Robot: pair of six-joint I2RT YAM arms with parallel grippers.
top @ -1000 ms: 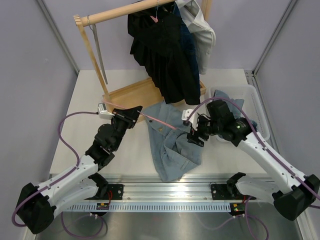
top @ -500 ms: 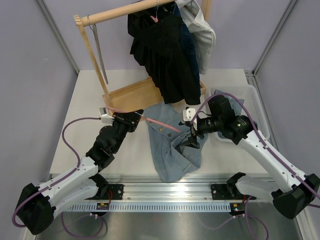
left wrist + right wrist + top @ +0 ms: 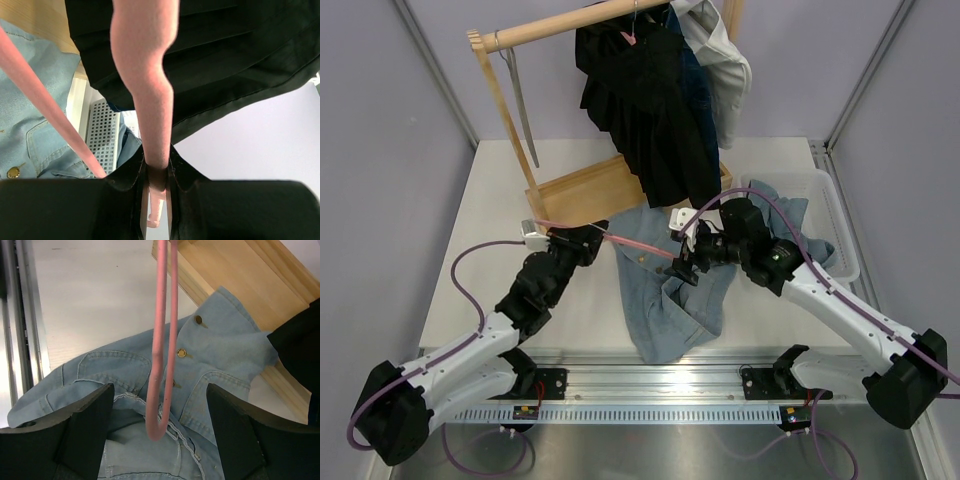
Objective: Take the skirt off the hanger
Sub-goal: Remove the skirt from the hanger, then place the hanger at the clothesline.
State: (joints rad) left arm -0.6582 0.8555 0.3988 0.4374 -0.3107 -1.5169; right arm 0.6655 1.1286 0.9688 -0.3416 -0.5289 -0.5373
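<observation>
While my left gripper point(image 3: 156, 172) pinches the pink hanger point(image 3: 635, 243) near its middle between nearly closed jaws, my right gripper point(image 3: 159, 426) stands wide open with nothing in it, one finger on each side of the hanger's rounded far end. That end hangs bare in my right wrist view, just above the denim.

Below it, the denim skirt point(image 3: 665, 310) lies crumpled on the table point(image 3: 520, 170) between my two arms, buttons and pockets up, with its near edge close to the rail. The hanger crosses over its upper left corner. I cannot tell whether any part is caught there.

I judge the task to be at the step of passing the hanger from my left gripper to my right. Next my right gripper should close on the hanger's far end, while my left opens to let go of it, so the hanger changes hands cleanly.

To the right, a white basket point(image 3: 842, 238) holds some blue cloth point(image 3: 788, 205). Farther back, the wooden tray point(image 3: 580, 195) at the foot of the rack point(image 3: 550, 28) sits beneath the hanging black garments point(image 3: 650, 110).
</observation>
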